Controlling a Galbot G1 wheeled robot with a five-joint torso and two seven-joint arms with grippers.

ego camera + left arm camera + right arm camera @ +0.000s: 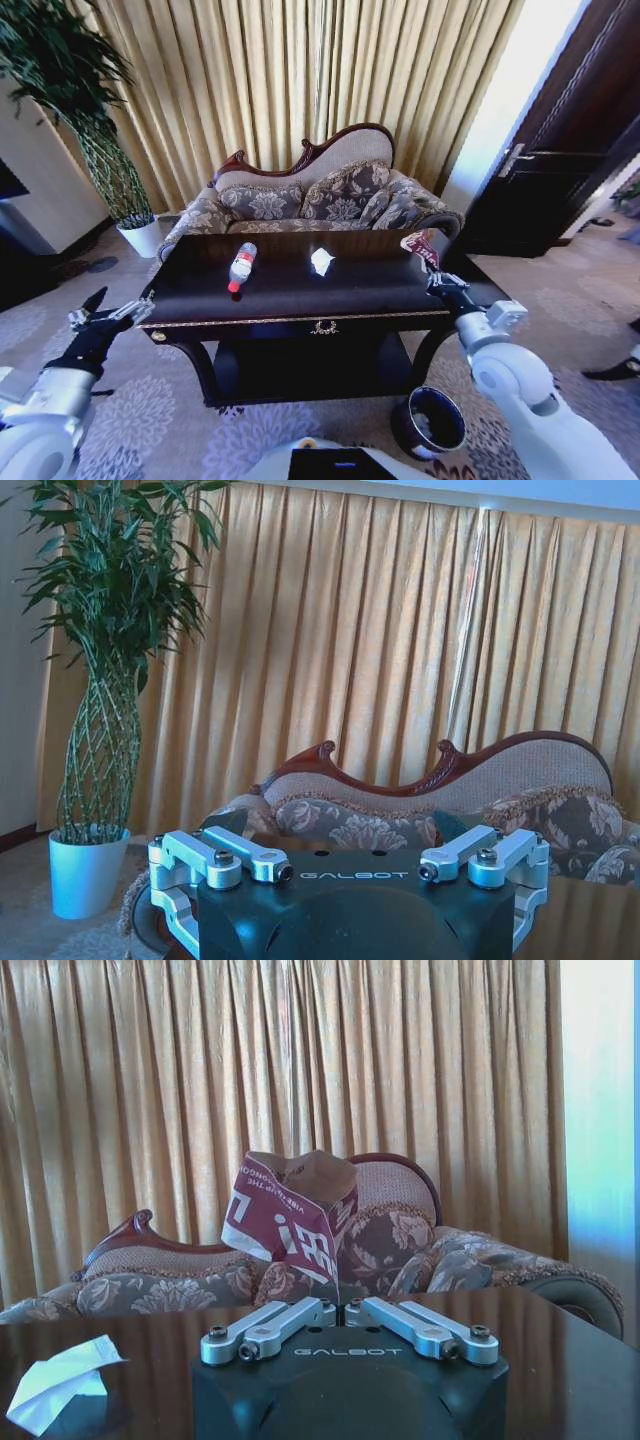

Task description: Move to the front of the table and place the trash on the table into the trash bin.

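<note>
The robot is standing at the front of the table [290, 290], a glossy dark-brown one with gold trim, with a patterned sofa [320, 195] and gold curtains [300, 70] behind it. The right gripper [428, 262] is hovering over the table's right end, its fingers pinched narrow on the brown-pink wrapper [292, 1215], which is standing up crumpled between them; from the head view the wrapper looks lifted well clear of the tabletop. The left gripper [112, 315] is waiting spread wide beside the table's left front corner, holding nothing. The clear bottle [241, 266] with its red label is lying on its side left of centre, and the white paper wad [321, 261] is sitting near the middle, well apart from it. The trash bin [430, 422], a small round dark bucket, is standing on the carpet below the right arm. To do this step well, the right arm should probably be keeping its pinch firm, carrying the light wrapper back over the table edge, and centring it above the bin's mouth before letting go.
</note>
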